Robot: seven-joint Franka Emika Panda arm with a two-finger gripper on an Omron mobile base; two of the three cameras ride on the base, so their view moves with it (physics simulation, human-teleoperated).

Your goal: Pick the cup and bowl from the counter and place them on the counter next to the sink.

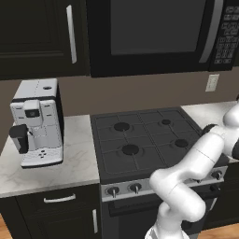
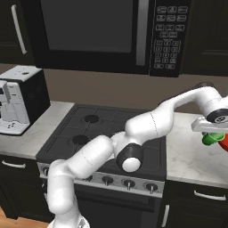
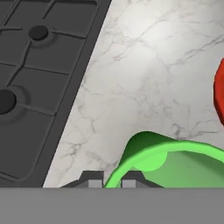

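my end effector (image 3: 108, 180) pinches the rim of the small, bright green plastic-looking cup (image 3: 168, 159), probably light and slick, above the white marble bench (image 3: 144, 74).

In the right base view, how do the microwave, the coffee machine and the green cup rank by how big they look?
Largest to smallest:
1. microwave
2. coffee machine, cut off by the left edge
3. cup, partly hidden under the pincer

No text can be read anywhere; the microwave keypad (image 2: 168, 33) carries rows of small markings (far too blurred to make out), and the coffee machine (image 1: 37, 122) bears none.
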